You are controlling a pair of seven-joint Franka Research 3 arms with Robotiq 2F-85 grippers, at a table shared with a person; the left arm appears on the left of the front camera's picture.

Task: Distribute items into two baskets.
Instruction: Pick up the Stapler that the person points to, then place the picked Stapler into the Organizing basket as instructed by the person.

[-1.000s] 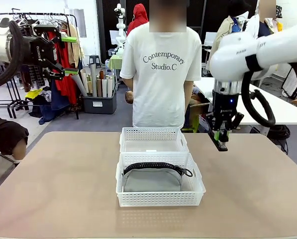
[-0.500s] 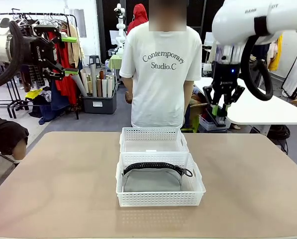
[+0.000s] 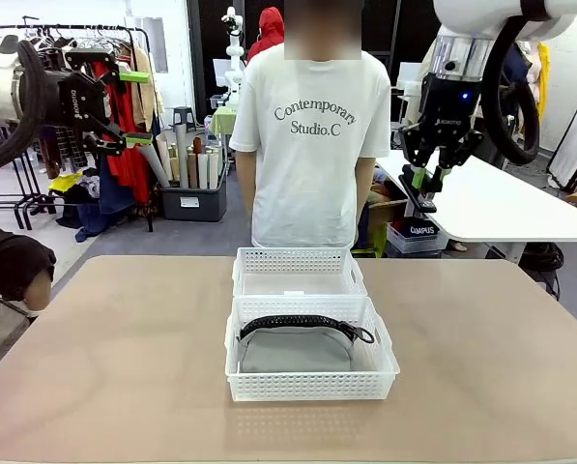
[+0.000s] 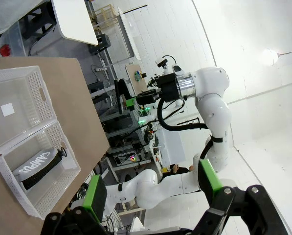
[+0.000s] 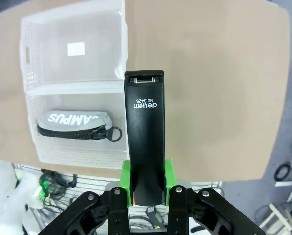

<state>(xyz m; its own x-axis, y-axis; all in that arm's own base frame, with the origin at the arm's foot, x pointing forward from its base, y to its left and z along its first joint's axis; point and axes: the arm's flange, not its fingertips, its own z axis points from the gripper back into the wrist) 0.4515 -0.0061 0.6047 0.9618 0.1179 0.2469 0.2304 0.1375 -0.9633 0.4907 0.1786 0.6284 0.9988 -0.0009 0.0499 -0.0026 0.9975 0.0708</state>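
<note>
Got my right gripper (image 3: 426, 190) clamped on the black stapler (image 5: 145, 134), up above the table (image 3: 124, 367). Left gripper (image 3: 133, 106) hangs with jaws apart. Grey pouch (image 3: 296, 348) sits in the nearer basket (image 3: 312, 385).

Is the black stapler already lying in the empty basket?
No, the stapler is held between the right gripper's fingers, high above the table, while the far basket holds nothing.

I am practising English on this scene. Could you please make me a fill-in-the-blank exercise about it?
1. The flat grey fabric pouch lies in the ____ white lattice plastic basket.
2. The right pincer is shut on a black ____.
3. The farther white lattice plastic basket is ____.
4. The left pincer is ____.

Missing words: nearer; stapler; empty; open
</note>
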